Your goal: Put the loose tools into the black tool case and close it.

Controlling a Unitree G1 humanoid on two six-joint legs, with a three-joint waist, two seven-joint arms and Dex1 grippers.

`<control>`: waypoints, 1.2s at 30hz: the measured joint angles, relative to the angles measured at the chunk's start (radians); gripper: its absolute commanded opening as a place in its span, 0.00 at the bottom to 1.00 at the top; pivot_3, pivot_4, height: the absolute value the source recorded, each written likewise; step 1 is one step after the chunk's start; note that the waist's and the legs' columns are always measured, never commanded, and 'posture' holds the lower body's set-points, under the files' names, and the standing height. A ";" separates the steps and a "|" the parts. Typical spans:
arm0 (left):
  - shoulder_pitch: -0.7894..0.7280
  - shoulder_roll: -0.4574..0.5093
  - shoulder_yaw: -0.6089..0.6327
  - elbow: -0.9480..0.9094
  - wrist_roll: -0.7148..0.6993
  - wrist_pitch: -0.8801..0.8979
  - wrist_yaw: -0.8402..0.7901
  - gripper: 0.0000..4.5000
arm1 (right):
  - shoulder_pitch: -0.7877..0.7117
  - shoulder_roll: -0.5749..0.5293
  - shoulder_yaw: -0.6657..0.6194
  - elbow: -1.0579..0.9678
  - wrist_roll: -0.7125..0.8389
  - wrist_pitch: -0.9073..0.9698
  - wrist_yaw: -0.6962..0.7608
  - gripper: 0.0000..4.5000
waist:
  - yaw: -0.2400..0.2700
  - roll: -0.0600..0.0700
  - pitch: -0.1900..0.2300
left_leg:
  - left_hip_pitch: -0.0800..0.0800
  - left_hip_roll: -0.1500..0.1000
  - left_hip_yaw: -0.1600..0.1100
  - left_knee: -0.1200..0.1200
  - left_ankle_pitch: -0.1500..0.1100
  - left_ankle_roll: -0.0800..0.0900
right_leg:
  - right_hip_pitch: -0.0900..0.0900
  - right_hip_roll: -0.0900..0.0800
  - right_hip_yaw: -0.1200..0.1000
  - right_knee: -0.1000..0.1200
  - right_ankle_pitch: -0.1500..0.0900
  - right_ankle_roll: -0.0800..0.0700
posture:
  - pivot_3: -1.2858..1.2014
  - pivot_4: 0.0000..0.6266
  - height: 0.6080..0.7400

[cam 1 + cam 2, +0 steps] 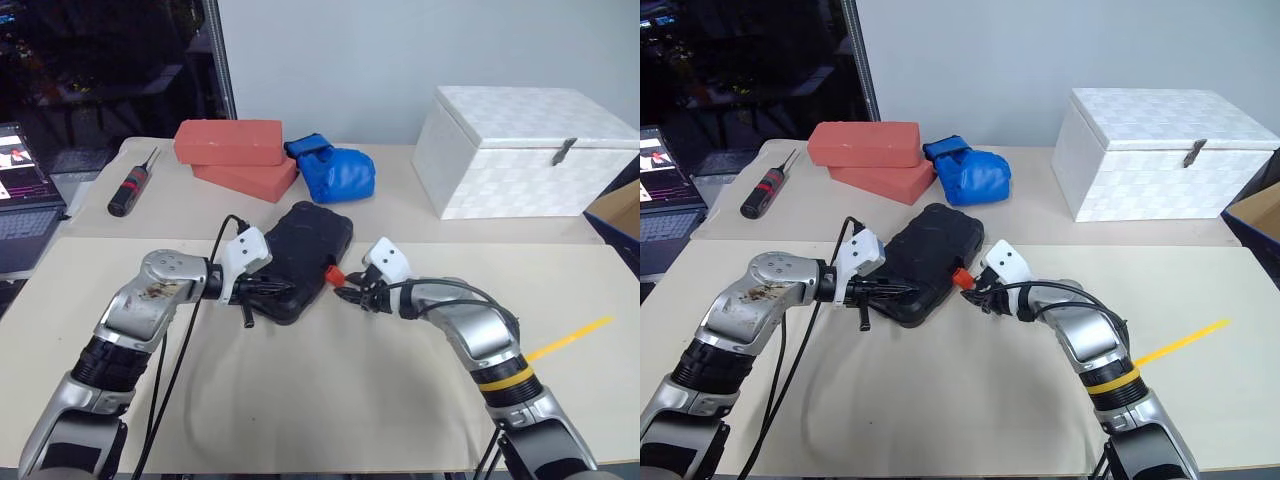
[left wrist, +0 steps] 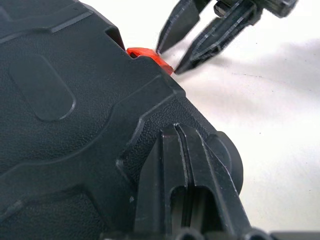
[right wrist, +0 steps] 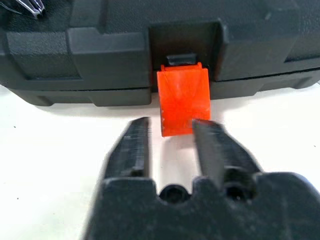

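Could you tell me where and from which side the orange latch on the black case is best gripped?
Probably by the free lower edge of the orange latch, from the table side, where the right gripper already points. The flap hangs open off the front of the shut case, hinged at its top.

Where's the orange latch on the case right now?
In the head views, the orange latch sits on the right edge of the closed black tool case, mid-table, with the right gripper just beside it, fingers slightly apart.
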 measured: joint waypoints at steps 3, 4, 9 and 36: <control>0.000 0.000 0.000 0.000 0.000 0.000 0.002 0.00 | -0.013 0.026 0.021 0.033 -0.007 -0.001 -0.003 0.01 | 0.001 0.000 0.000 | 0.000 0.000 0.000 0.000 0.000 0.000 | 0.000 0.000 0.000 0.001 0.000 0.000 | 0.52 0.24 1.00; -0.001 0.000 0.000 0.000 0.000 0.000 0.002 0.00 | -0.017 0.031 0.023 0.046 -0.013 -0.001 -0.004 0.01 | 0.001 0.000 0.000 | 0.000 0.000 0.000 0.000 0.000 0.000 | 0.000 0.000 0.000 0.001 0.000 0.000 | 0.52 0.24 1.00; -0.006 0.000 0.000 0.001 0.000 0.000 0.001 0.00 | -0.024 0.044 0.027 0.083 -0.031 -0.024 -0.004 0.01 | 0.002 0.000 0.000 | 0.000 0.000 0.000 0.000 0.000 0.000 | 0.000 0.000 0.000 0.000 0.000 0.000 | 0.52 0.24 1.00; 0.001 -0.001 0.006 -0.009 0.000 0.001 0.013 0.00 | 0.077 0.073 -0.037 0.057 -0.042 -0.133 -0.027 0.62 | 0.002 0.000 0.000 | 0.001 0.000 0.000 0.000 0.000 0.000 | 0.001 0.000 0.000 0.001 0.000 0.000 | 0.52 0.24 1.00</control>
